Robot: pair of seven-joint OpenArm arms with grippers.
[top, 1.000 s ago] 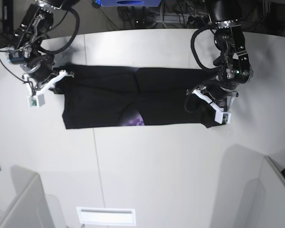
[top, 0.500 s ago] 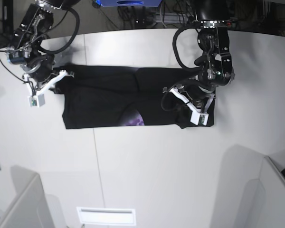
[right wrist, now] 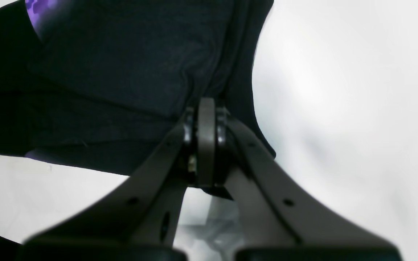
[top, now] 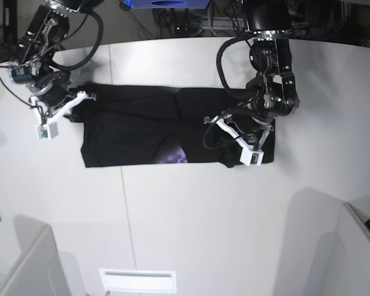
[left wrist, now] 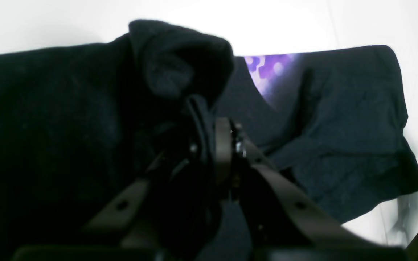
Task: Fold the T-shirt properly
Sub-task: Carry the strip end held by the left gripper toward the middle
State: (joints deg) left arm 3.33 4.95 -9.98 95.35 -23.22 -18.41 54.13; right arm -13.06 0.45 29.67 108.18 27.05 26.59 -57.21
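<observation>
Left gripper (left wrist: 209, 145) clamped tight on bunched end of T-shirt (top: 142, 129), raised above the flat layer for folding over. Right gripper (right wrist: 206, 141) pinched shut on opposite edge, holding it still above table (top: 191, 222).

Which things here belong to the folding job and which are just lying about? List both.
Job: T-shirt; left gripper, shut on its cloth; right gripper, shut on its edge.
Lying about: white table; blue box and cables behind.
</observation>
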